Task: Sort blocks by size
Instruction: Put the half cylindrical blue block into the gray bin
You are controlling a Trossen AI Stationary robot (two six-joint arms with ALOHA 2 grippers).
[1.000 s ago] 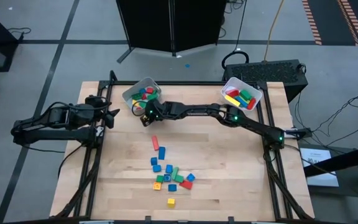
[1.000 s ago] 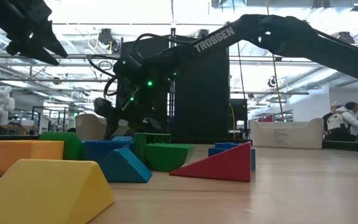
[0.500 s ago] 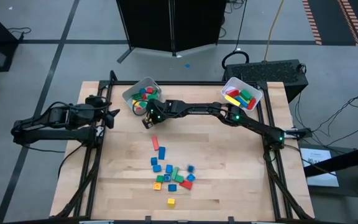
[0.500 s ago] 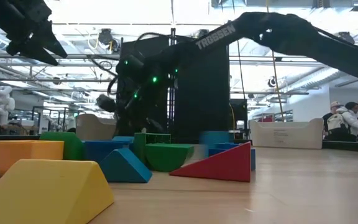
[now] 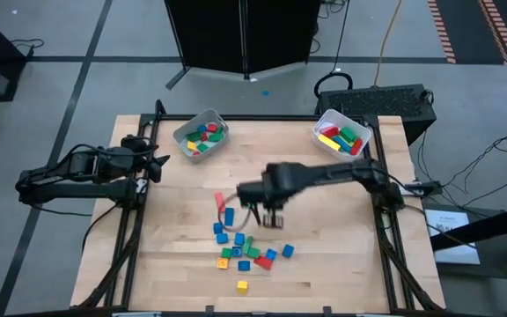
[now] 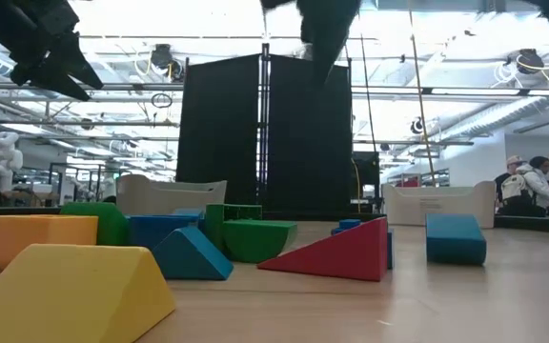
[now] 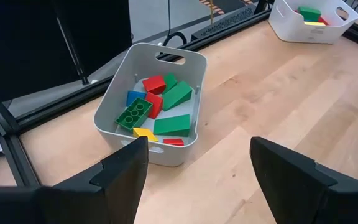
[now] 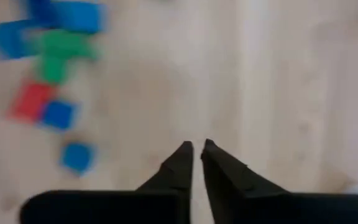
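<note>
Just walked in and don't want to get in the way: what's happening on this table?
A two-armed robot is sorting toy blocks into two white bins at the back of the table. The right pincer hangs shut and empty above the table beside the loose blocks still scattered in the middle. The left pincer waits open at the table's left edge, near the left bin. Both it and the right bin already hold several blocks.

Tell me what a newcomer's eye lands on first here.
First, the scatter of coloured blocks on the near middle of the table. Above it hangs the right gripper, jaws shut and empty. At the far edge stand two white bins, the left bin and the right bin, both holding blocks; the left gripper waits at the table's left edge, jaws open.
</note>
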